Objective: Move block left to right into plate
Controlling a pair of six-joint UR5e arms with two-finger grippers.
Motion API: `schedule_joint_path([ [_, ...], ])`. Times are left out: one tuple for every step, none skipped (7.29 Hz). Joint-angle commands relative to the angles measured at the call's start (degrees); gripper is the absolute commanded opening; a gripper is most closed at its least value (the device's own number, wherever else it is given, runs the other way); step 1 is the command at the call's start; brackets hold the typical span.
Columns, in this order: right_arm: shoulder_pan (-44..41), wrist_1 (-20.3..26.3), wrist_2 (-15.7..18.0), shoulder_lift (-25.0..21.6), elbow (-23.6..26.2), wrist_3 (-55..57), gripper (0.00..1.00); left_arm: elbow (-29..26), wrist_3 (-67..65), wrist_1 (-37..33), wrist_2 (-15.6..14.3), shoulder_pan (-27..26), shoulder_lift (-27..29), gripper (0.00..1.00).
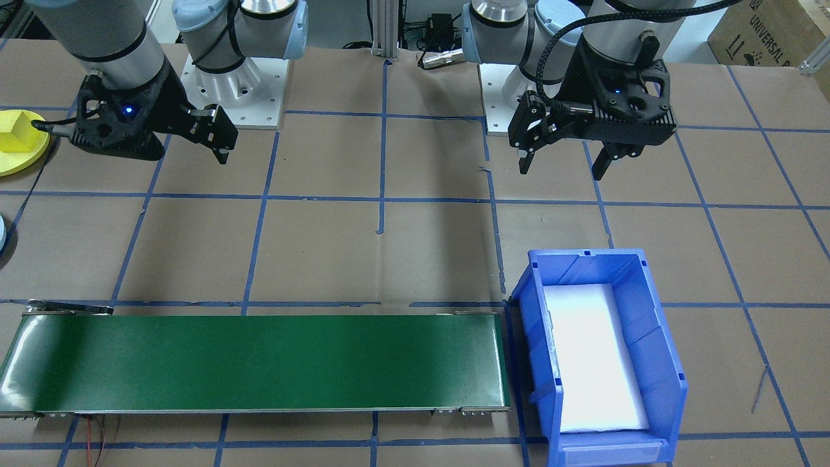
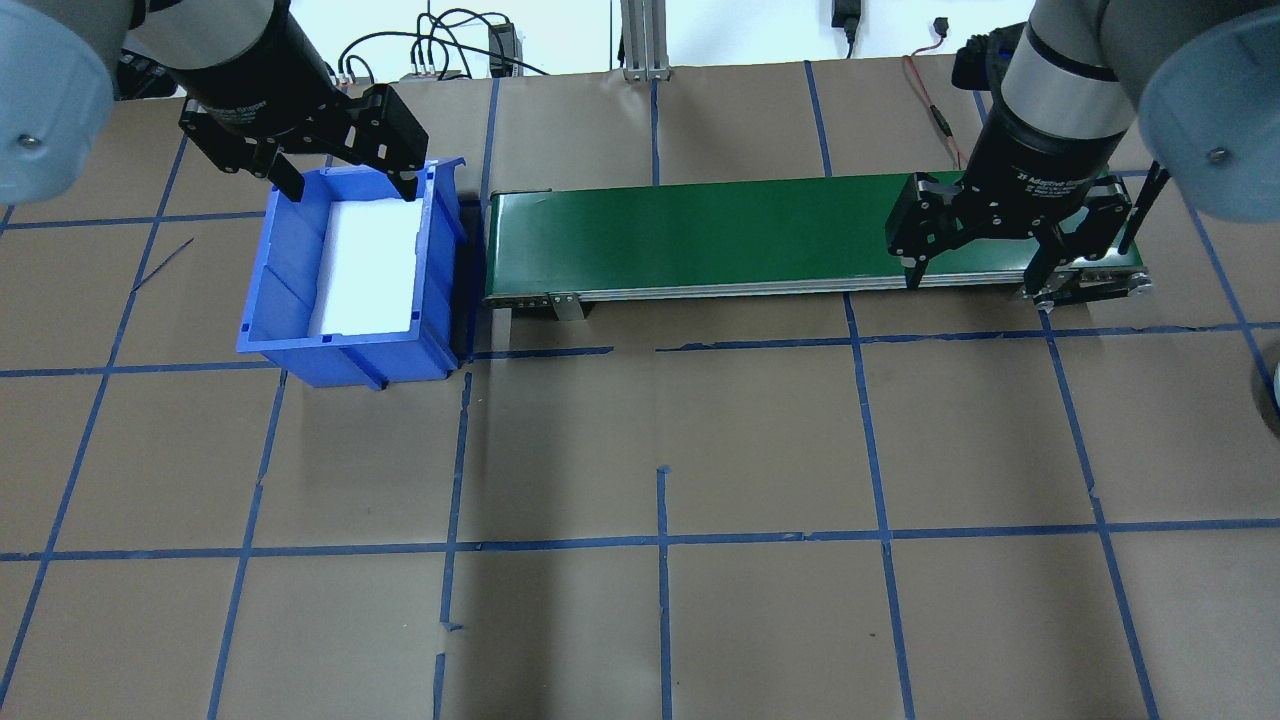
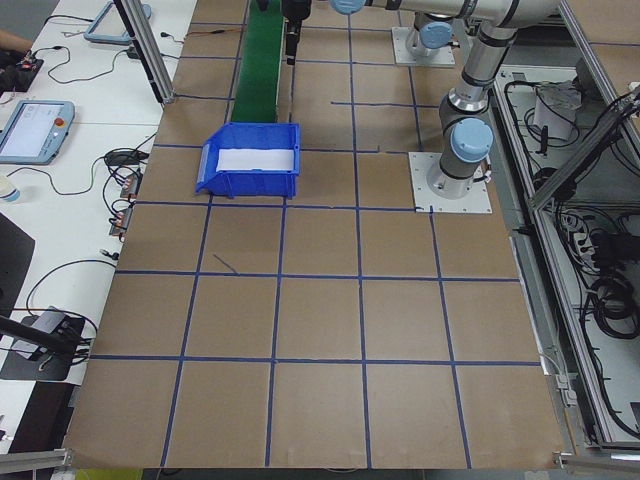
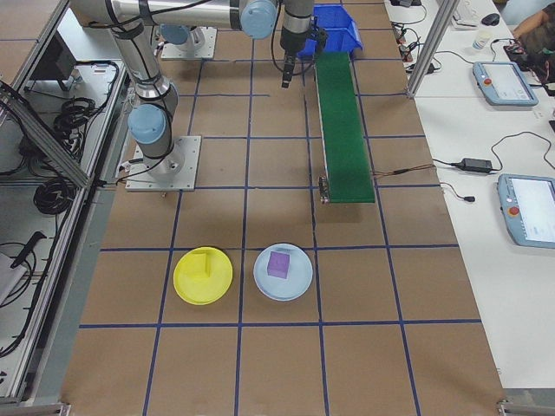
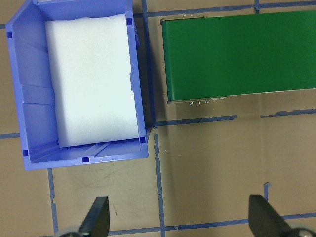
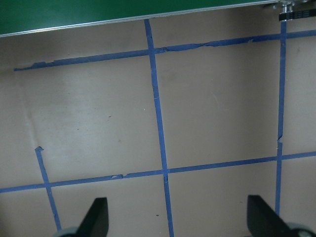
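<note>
The yellow plate (image 4: 186,286) lies on the table on the robot's right, and shows at the left edge of the front view as plate (image 1: 26,162). A yellow block (image 4: 201,264) (image 1: 18,131) rests inside it. My right gripper (image 2: 972,285) (image 1: 219,152) (image 6: 177,219) hangs open and empty above the table near the conveyor's right end, well clear of the plate. The left gripper (image 2: 348,188) (image 1: 561,168) (image 5: 180,219) is open and empty too, raised beside the blue bin (image 2: 270,290).
A green conveyor belt (image 2: 700,230) (image 1: 259,363) runs between the arms. The blue bin (image 1: 655,324) (image 5: 19,98) holds only a white foam pad (image 5: 91,79). A purple cube (image 4: 279,263) sits on a light blue plate (image 4: 299,286) beside the yellow one.
</note>
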State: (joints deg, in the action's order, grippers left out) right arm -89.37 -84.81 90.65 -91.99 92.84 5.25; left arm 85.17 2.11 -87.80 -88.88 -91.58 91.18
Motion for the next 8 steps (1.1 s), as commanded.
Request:
schedule_joint_path([
  [-1.16, 0.34, -0.91, -0.47, -2.73, 0.64, 1.00, 0.00, 0.00, 0.00, 0.02, 0.00, -0.04, 1.00],
  [-0.99, 0.00, -1.00, -0.12, -3.71, 0.55, 1.00, 0.00, 0.00, 0.00, -0.07, 0.00, -0.04, 1.00],
  [-0.98, -3.05, -0.83, 0.67, -3.72, 0.03, 1.00, 0.00, 0.00, -0.09, -0.07, 0.00, -0.04, 1.00],
  [-0.90, -4.56, -0.31, 2.76, -4.15, -0.24, 1.00, 0.09, 0.00, -0.17, -0.07, 0.17, -0.04, 1.00],
  [-0.81, -4.58, -0.65, 3.13, -4.59, -0.24, 1.00, 0.44, 0.35, -0.17, 0.54, 0.44, -0.04, 1.00],
  [-0.81, -4.58, -0.83, 3.22, -4.59, -0.24, 1.00, 2.09, 0.26, -0.09, 0.29, 0.88, -0.12, 1.00],
  [-0.81, -4.49, -0.92, 3.22, -4.59, -0.24, 1.00, 2.89, 0.26, -0.09, 0.20, 0.97, -0.12, 1.00],
  [-0.81, -4.49, -0.92, 3.22, -4.33, -0.24, 1.00, 2.99, 0.18, 0.00, 0.20, 0.97, -0.12, 1.00],
])
